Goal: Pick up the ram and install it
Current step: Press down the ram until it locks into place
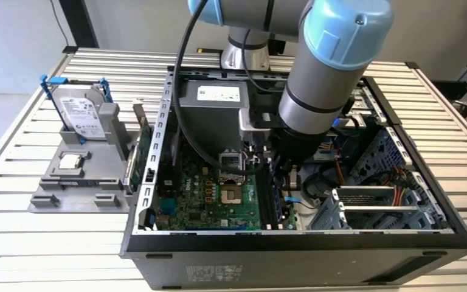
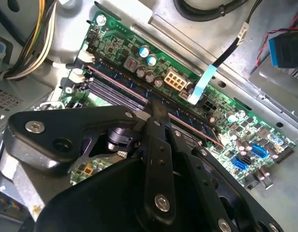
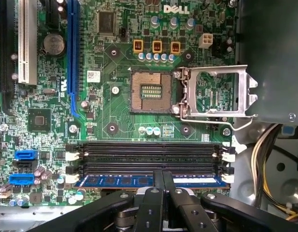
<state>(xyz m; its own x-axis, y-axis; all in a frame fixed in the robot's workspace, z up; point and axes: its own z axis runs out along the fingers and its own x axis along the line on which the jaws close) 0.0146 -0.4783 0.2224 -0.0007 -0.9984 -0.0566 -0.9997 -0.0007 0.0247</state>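
Tool (image 3: 163, 180) down inside case (image 1: 298, 240), fingers pinched on ram (image 3: 120, 181) in slot.

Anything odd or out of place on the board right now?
Nothing looks damaged or askew. The processor socket sits empty with its retention frame flipped open. The ram lies level along its slot, directly under the pincer.

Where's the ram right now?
The ram sits in a motherboard memory slot row nearest the gripper in the first wrist view, below the open processor socket, inside the case.
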